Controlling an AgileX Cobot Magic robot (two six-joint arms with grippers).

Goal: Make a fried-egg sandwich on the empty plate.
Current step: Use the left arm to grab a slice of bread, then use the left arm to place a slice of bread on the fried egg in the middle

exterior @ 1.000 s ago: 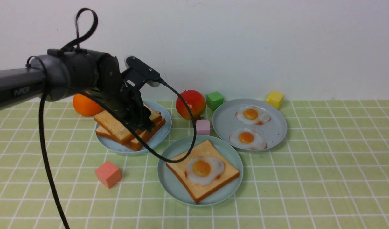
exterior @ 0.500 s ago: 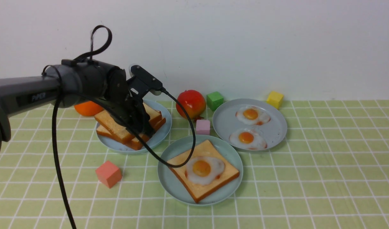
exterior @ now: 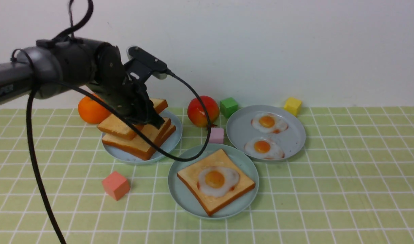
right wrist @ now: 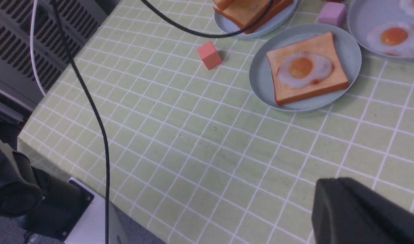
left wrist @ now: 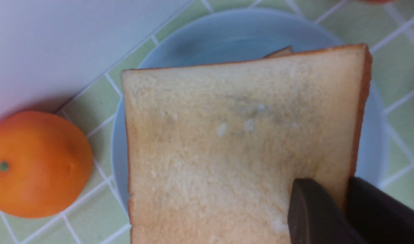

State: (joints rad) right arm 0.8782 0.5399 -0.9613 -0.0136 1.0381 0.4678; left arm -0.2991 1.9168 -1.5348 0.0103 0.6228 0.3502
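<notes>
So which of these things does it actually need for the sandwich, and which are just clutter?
In use: left gripper, held toast slice, egg-topped toast, front plate.

Lying about: orange, red fruit, green cube, yellow cube, pink cube, red cube, two-egg plate, other toast stack.

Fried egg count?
3. On the right plate: a far egg and a near egg. The third egg sits on the toast on the near centre plate. The left arm may hide more.

Left arm reaches in from the tabletop's left edge, left claw [exterior: 154, 121] tilted down gripping a toast slice [exterior: 114, 126]; right claw [right wrist: 332, 200] closed.
</notes>
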